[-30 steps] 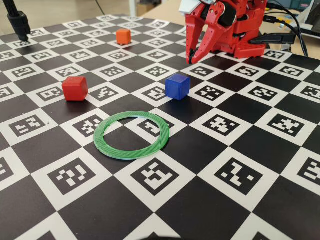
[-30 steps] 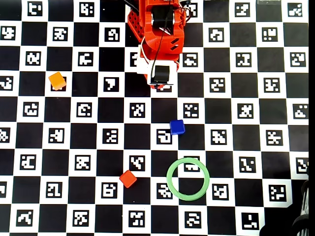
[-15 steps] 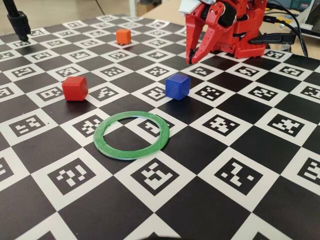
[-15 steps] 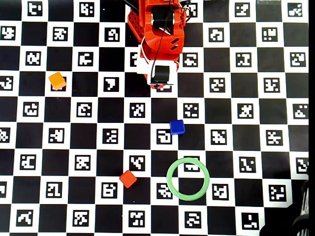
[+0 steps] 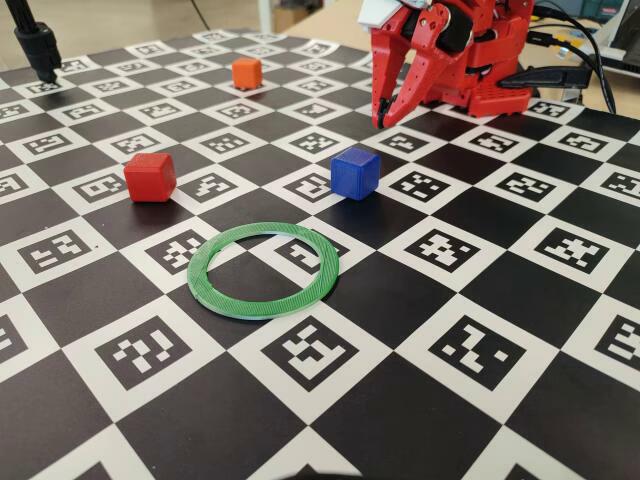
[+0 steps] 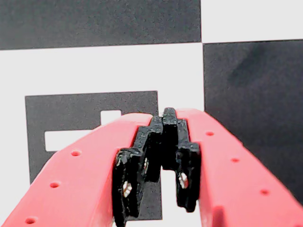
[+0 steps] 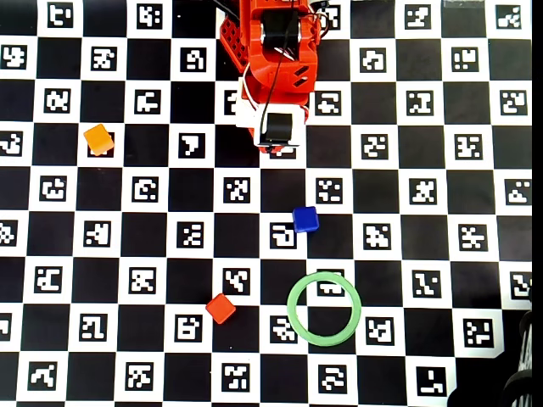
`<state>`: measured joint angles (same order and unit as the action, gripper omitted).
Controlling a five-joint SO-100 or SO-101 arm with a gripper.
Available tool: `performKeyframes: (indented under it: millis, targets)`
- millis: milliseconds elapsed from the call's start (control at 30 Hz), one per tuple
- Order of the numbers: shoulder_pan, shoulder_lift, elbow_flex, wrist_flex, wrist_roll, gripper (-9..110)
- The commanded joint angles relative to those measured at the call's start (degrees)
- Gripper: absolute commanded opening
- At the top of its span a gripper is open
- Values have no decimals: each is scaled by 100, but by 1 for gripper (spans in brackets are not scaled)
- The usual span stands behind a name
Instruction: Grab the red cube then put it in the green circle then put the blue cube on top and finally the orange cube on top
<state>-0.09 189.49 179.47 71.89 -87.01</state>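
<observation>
No movement since earlier: hand (image 5: pixel 379 122) pinched closed, empty, w/ blue cube (image 5: pixel 354 172) nearest, path clear.

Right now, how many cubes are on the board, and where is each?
3. In the overhead view, the orange cube sits far left, the blue cube just above the green circle, and the red cube left of the circle. None looks hidden.

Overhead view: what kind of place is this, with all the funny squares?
Probably a robot test bench: a black-and-white checkerboard mat printed with coded markers, a red plastic robot arm mounted at its edge, and small matte plastic cubes like the blue cube set out for practice.
</observation>
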Motion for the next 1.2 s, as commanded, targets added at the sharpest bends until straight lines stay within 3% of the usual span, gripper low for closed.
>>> performKeyframes:
  millis: [0,833,1067,1167]
  targets:
    - [26,299,281,606,-35,-6]
    - [-9,272,246,422,290,-6]
    - [-26,-1151,-1512,404,598,-6]
    - [105,-1767,-2566,264,1819,-6]
